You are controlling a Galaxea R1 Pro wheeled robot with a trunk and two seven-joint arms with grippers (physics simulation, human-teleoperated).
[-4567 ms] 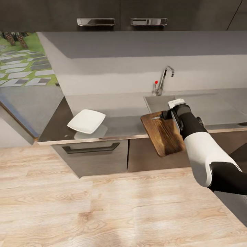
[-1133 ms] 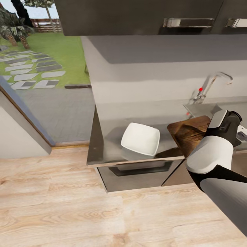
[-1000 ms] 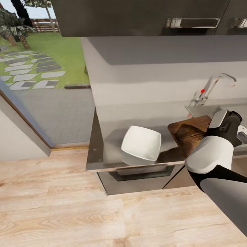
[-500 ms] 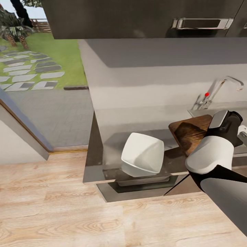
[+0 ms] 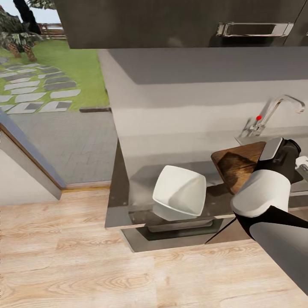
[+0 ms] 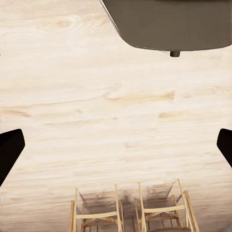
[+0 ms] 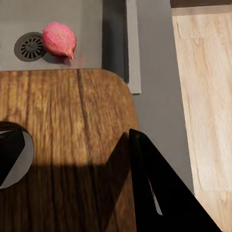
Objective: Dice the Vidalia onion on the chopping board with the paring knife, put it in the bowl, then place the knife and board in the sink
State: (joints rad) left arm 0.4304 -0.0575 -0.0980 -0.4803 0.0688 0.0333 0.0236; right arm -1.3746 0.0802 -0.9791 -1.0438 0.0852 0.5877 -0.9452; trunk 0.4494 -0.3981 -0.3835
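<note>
Caution: right gripper (image 7: pixel 77 159) above chopping board (image 7: pixel 63 125), fingers spread; left gripper (image 6: pixel 116 145) spread.
Descent may shove the board; onion (image 7: pixel 59 39), upper left, remains in sink (image 7: pixel 72 19).

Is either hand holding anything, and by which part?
Left hand: nothing. Right hand over the board, a finger at its handle hole; grip cannot be told.

Grainy brown wooden chopping board (image 7: pixel 63 145); brushed-steel matt sink (image 7: pixel 72 29); glossy grey desk (image 5: pixel 141 179); smooth white bowl (image 5: pixel 179 190); chrome faucet (image 5: pixel 273 111); pale wood floor (image 5: pixel 85 265).
</note>
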